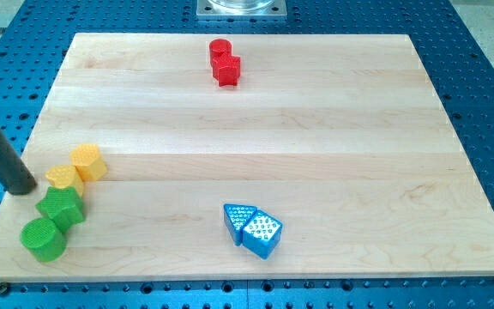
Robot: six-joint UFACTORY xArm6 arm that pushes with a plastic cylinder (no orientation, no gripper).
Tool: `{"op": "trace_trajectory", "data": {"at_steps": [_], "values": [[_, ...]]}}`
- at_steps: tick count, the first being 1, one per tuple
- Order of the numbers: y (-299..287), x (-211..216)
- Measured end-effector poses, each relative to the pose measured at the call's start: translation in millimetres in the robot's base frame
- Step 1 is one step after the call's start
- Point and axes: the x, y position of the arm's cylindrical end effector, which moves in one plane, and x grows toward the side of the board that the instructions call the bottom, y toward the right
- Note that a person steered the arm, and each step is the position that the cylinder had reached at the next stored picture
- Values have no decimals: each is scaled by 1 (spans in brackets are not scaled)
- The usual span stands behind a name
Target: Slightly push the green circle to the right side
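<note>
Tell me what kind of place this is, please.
Probably a robotics lab bench: a wooden board lies on a blue perforated table, with small coloured blocks such as the green circle, and my tip beside them.

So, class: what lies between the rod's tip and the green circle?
In the camera view, only bare board lies between my tip and the green circle.
</note>
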Motion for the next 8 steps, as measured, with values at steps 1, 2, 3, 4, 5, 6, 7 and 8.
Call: {"op": "trace_trajectory", "data": {"at_steps": [1, 2, 3, 4, 5, 6, 7, 8], "values": [[20, 0], [23, 0], [36, 0], [34, 0], [-17, 1], [-25, 7], [-25, 50], [-22, 104]]}}
